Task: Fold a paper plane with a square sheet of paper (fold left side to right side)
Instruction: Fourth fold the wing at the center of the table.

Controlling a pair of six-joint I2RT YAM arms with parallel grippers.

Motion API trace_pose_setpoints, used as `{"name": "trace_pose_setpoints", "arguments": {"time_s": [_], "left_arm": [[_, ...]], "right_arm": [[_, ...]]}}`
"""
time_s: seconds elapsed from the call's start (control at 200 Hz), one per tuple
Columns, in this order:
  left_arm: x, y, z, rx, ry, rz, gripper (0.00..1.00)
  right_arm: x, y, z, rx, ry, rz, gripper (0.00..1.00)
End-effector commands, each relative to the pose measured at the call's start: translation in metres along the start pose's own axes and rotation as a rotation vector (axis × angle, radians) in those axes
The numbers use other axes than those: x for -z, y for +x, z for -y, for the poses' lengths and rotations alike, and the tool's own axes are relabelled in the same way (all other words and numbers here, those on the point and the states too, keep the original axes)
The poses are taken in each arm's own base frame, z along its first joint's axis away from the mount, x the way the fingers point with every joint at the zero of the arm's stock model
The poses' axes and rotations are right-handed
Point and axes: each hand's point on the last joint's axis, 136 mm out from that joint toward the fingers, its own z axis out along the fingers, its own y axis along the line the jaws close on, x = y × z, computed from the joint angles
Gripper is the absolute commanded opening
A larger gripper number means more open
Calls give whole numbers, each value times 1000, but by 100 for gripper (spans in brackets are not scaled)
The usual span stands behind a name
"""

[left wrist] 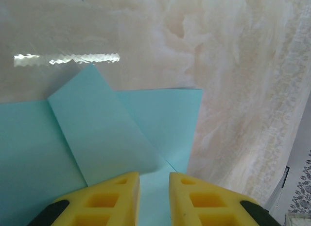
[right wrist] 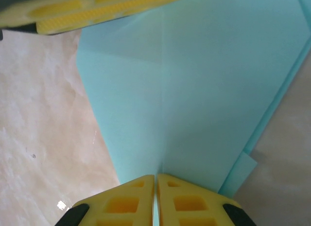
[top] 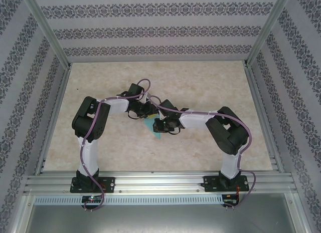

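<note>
Two grippers meet over the middle of the table [top: 210, 82] in the overhead view. They cover most of the teal sheet of paper [top: 153, 129], so a small sliver shows just below centre. From the left wrist, the left gripper [left wrist: 154, 199] sits at the bottom edge, its yellow fingers parted by a narrow gap with paper visible through it. A folded flap [left wrist: 97, 124] slants toward the upper left, and the sheet is cut off at the left and bottom edges. From the right wrist, the right gripper [right wrist: 155, 199] is closed tight at bottom centre, with the centre crease running into its seam. Whether paper is nipped there is hard to make out. A yellow finger [right wrist: 107, 9] of the other gripper is cropped by the top edge.
</note>
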Motion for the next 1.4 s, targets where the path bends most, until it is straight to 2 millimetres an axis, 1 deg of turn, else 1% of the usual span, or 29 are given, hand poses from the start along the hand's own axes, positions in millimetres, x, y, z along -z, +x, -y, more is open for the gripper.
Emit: {"name": "trace_pose_setpoints", "arguments": {"time_s": [0.0,0.425,0.53,0.58,0.649,0.749,0.839,1.064,1.214,1.304,1.394], "left_arm": [[-19,7,-46,41,-129,-6,25],[-20,6,-47,41,-133,-7,25],[-19,6,-47,40,-134,-7,24],[-19,6,-47,41,-133,-6,24],[-19,7,-45,40,-131,-5,24],[-18,7,-45,40,-128,-4,24],[-18,7,-44,39,-126,-5,24],[-17,7,-44,42,-125,-6,24],[-17,7,-43,41,-123,-5,24],[-17,7,-43,42,-124,-6,24],[-16,6,-43,42,-124,-6,24]], "right_arm": [[4,50,17,7,81,-165,12],[11,86,27,2,100,-238,11],[16,90,27,15,106,-248,10],[22,86,25,23,102,-233,11],[31,74,17,27,79,-195,11],[44,52,-2,36,26,-131,11],[48,35,-16,42,-13,-81,11],[31,-3,-27,29,-47,39,12],[16,-22,-23,12,-29,89,12],[6,-27,-16,2,-13,97,12],[-4,-21,-8,1,15,65,12]]}}
